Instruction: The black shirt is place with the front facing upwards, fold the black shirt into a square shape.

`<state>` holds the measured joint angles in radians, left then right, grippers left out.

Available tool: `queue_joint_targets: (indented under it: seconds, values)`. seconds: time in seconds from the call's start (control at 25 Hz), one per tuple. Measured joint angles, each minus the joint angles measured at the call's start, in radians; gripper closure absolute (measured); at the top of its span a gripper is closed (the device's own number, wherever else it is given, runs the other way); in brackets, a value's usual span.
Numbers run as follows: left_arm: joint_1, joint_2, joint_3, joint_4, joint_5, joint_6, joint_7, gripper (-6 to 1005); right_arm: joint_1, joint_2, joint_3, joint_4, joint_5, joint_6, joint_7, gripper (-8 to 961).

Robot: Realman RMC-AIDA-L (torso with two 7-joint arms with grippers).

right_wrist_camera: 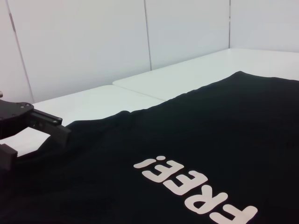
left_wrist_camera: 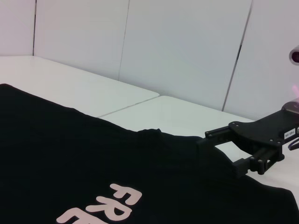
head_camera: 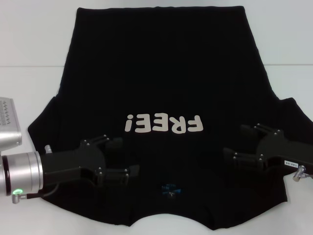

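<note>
A black shirt lies flat, front up, covering most of a white tabletop, with bare surface left along both sides and beyond the far hem. The left hand sits over the shirt's near left shoulder area, fingers spread wide. The right hand sits over the near right shoulder, also spread wide, holding nothing.
</note>
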<state>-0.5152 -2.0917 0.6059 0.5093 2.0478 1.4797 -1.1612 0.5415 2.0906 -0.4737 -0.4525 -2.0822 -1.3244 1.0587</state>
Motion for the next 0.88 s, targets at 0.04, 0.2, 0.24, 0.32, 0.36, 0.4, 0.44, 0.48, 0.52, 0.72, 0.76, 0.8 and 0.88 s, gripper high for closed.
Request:
queue_joint_targets:
  seconds: [0.04,0.2,0.24,0.32,0.36,0.4,0.44,0.48,0.52,0.72,0.76,0.8,0.88]
  values:
    - [0.0,0.0,0.0,0.0,0.0,0.0,0.0,49,0.0,0.0,0.0,0.0,0.0,0.0,0.0,15]
    - [0.0,0.001,0.0,-0.001,0.0,0.001,0.0,49,0.0,0.0,0.0,0.0,0.001,-0.002,0.001,16]
    - [0.0,0.001,0.0,-0.001,0.0,0.001,0.0,49,0.0,0.0,0.0,0.0,0.001,-0.003,0.001,17]
    - [0.0,0.001,0.0,-0.002,0.0,-0.001,0.0,49,0.0,0.0,0.0,0.0,0.001,-0.003,0.001,17]
    - [0.0,0.001,0.0,-0.002,0.0,-0.003,0.0,49,0.0,0.0,0.0,0.0,0.001,-0.003,0.001,18]
    - [0.0,0.001,0.0,-0.002,0.0,-0.004,0.0,49,0.0,0.0,0.0,0.0,0.001,-0.003,0.001,18]
    - [0.0,0.001,0.0,-0.002,0.0,-0.006,0.0,49,-0.001,0.0,0.0,0.0,0.001,-0.003,0.001,18]
    - [0.0,0.001,-0.001,-0.002,0.0,-0.007,-0.002,49,-0.001,0.0,0.001,0.0,0.001,-0.003,0.001,18]
    - [0.0,0.001,-0.002,-0.002,0.0,-0.008,-0.01,49,-0.001,0.0,0.001,0.001,0.001,-0.003,0.001,19]
    - [-0.016,0.032,-0.027,0.018,-0.007,-0.018,-0.331,49,-0.001,0.002,0.0,0.012,0.0,-0.003,0.001,20]
    - [-0.022,0.048,-0.032,0.022,-0.007,-0.02,-0.422,49,0.0,0.002,-0.001,0.014,-0.002,-0.002,0.001,20]
    - [-0.03,0.069,-0.038,0.021,-0.007,-0.018,-0.537,49,0.0,0.002,-0.001,0.014,-0.003,-0.002,0.001,21]
    - [-0.04,0.105,-0.05,0.02,-0.006,-0.009,-0.696,49,0.001,0.002,-0.002,0.015,-0.005,0.001,0.001,21]
